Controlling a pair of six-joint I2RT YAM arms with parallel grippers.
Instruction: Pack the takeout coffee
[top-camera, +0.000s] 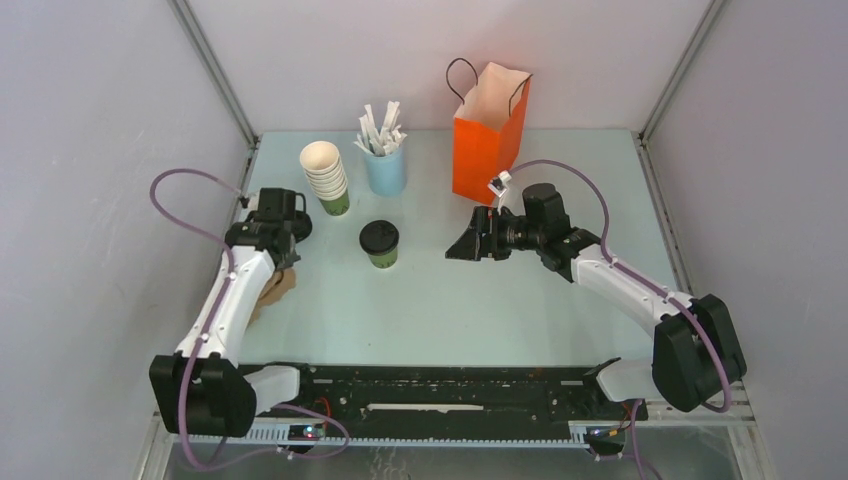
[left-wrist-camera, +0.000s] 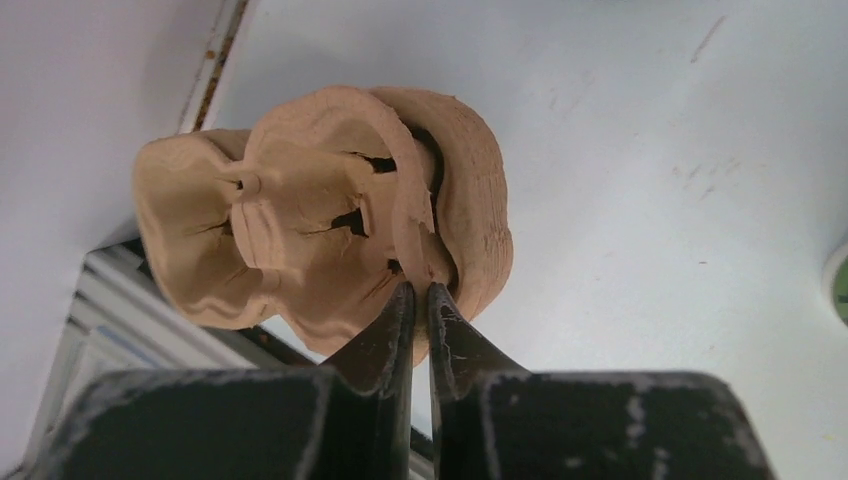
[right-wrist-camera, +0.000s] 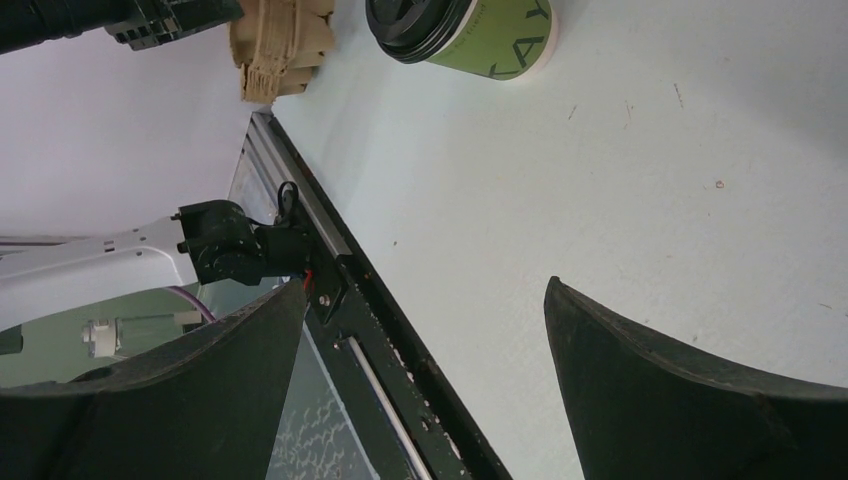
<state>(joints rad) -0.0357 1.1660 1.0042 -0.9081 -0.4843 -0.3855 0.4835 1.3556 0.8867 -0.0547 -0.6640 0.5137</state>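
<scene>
The takeout coffee (top-camera: 380, 243), a small green cup with a black lid, stands upright mid-table; the right wrist view shows the same coffee (right-wrist-camera: 470, 30) at its top edge. My right gripper (top-camera: 462, 248) hovers just right of it, pointing at it, and its jaws (right-wrist-camera: 425, 285) stand wide apart with nothing between them. At the table's left edge my left gripper (left-wrist-camera: 418, 290) is shut on a thin wall of a brown pulp cup carrier (left-wrist-camera: 300, 220). From above, that carrier (top-camera: 276, 292) shows partly under the left arm.
An orange paper bag (top-camera: 488, 135) with black handles stands open at the back, behind the right gripper. A stack of cream-and-green cups (top-camera: 327, 178) and a light blue cup of white sticks (top-camera: 385, 165) stand back left. A black rail (top-camera: 440, 385) runs along the near edge.
</scene>
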